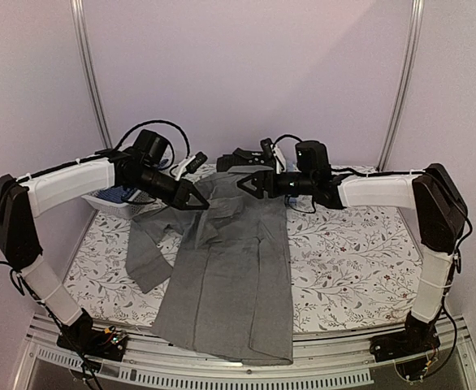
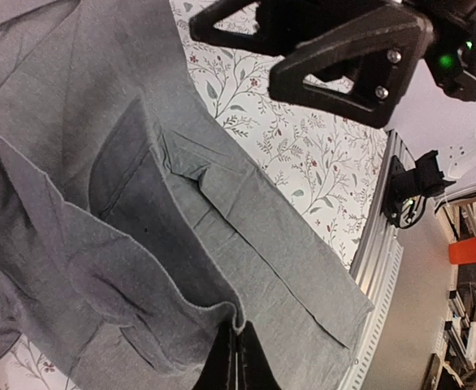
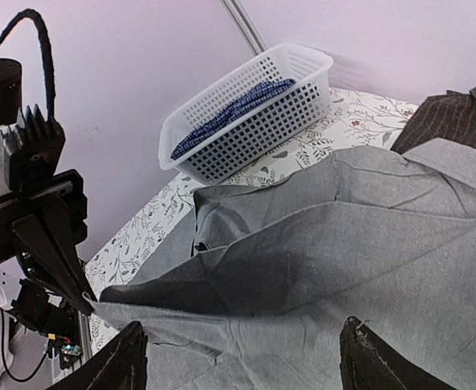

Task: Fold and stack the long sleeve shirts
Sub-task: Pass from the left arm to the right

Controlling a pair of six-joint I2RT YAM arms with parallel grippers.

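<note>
Grey shirt (image 1: pixel 230 276) creased, lengthwise on table (image 1: pixel 344 244), hem over near edge; left gripper (image 2: pixel 236 341) pinching its fabric, right gripper (image 3: pixel 242 325) spread

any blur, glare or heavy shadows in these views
top external: soft even light, no glare, all sharp; left wrist: grey shirt sharp, deep shadow inside its fold; right wrist: white basket crisp, dark shadow under the lifted shirt edge
</note>
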